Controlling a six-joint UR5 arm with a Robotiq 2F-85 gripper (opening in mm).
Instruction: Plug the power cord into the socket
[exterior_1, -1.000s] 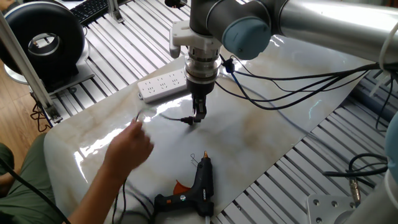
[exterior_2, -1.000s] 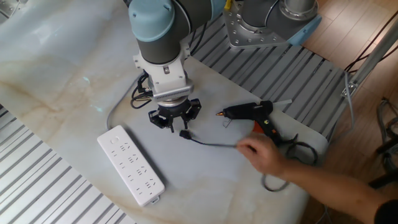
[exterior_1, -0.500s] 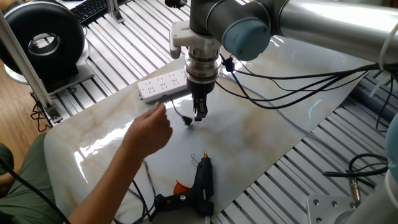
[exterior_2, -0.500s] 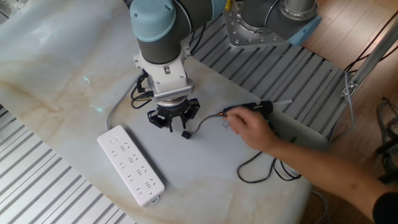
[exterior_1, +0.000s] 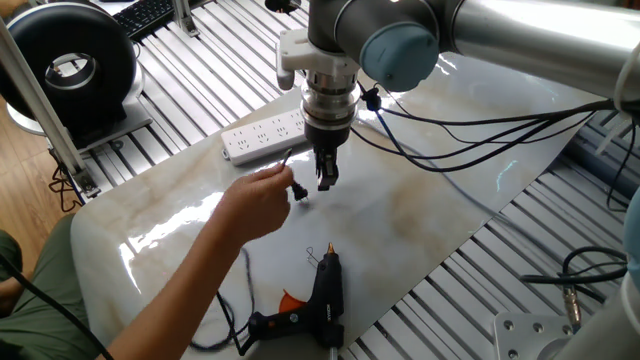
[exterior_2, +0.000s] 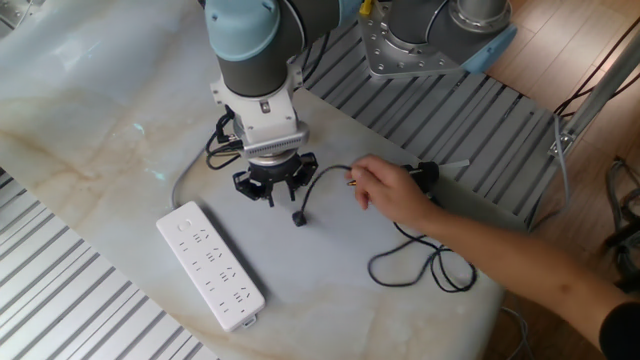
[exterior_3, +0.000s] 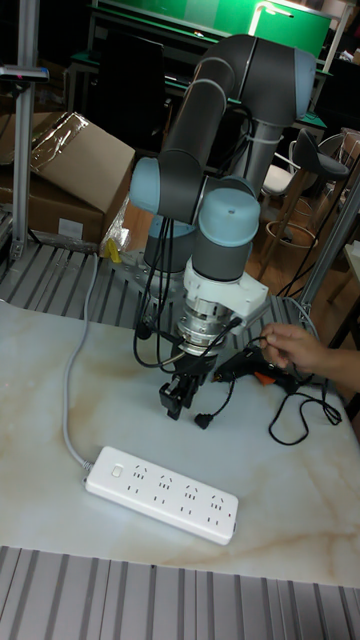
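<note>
On a marble-patterned table, the white socket lies flat at the near edge in the tall fixed view, its outlet holes facing up. Just beyond it the power cord arcs from a person's hand down to its plug, which hangs beside the gripper, whose narrowly parted fingers hold nothing. Behind sits the black glue gun.

Bright overhead light, white glare on the glossy table, sharp focus.
</note>
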